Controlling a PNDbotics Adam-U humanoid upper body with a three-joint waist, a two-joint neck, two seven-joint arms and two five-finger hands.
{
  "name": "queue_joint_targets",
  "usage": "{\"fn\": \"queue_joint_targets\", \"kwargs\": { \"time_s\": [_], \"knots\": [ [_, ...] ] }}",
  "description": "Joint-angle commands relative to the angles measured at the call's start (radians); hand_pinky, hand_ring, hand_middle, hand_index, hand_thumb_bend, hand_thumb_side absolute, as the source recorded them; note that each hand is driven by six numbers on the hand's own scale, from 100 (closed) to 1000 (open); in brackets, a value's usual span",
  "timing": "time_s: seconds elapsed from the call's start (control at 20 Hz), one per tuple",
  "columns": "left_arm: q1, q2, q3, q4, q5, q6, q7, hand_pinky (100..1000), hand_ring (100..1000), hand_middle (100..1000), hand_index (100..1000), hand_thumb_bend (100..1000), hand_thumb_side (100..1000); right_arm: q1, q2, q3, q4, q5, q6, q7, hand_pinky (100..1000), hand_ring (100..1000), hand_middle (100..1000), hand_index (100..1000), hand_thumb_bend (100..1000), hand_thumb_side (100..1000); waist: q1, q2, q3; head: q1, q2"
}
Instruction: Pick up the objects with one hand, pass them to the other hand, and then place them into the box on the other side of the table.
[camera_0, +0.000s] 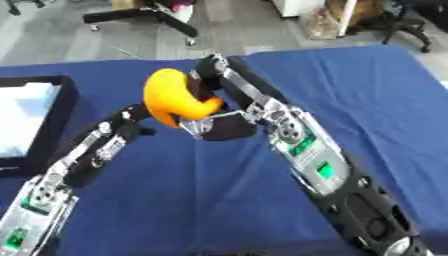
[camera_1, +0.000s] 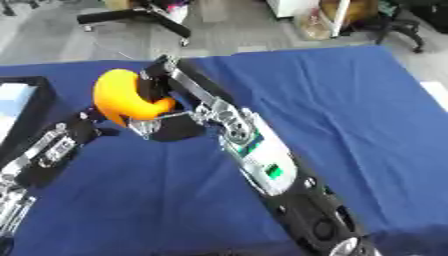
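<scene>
Blue cloth covered the table (camera_0: 385, 100) where both hands met mid-air: the right hand (camera_0: 210, 122) held the orange curved object (camera_0: 171, 100), the left hand beside it; the black-rimmed box (camera_0: 52, 120) lay far left.

The right arm is reaching in diagonally from the lower right, its right hand (camera_0: 213, 80) raised with fingers curling round something. The left arm is stretching up from the lower left, its left hand (camera_0: 140, 120) meeting just below and beside the right hand.
</scene>
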Motion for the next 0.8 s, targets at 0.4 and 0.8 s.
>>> {"fn": "queue_joint_targets", "kwargs": {
  "time_s": [0.4,0.8],
  "knots": [
    [-0.054,0.03,-0.033,-0.093,-0.006,-0.022,-0.008,861,1000,965,904,313,638,-0.001,0.001,0.011,-0.057,-0.07,0.022,0.018,355,190,215,344,213,100,-0.003,-0.004,-0.004,0.01,-0.002],
    [-0.081,0.024,-0.039,-0.125,0.001,-0.032,0.06,858,1000,970,909,334,534,0.007,0.002,0.021,-0.053,-0.113,0.038,0.024,353,188,215,343,219,100,-0.005,-0.001,-0.006,0.006,-0.002]
  ]
}}
